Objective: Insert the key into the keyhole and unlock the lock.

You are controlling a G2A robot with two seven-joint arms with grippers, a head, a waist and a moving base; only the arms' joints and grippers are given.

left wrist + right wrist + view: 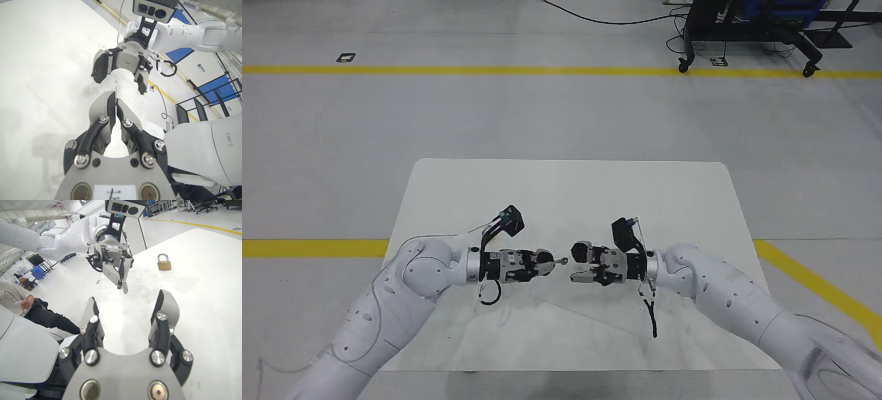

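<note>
table: grippers faced off mid-table | right gripper: spread wide, empty | left gripper: pinched the key | padlock: sat on table, apart from both | key: lay left-right, ring end aimed at right gripper, just short

The top view looks down on the table; the close wrist views face each other, sharing the key.
</note>
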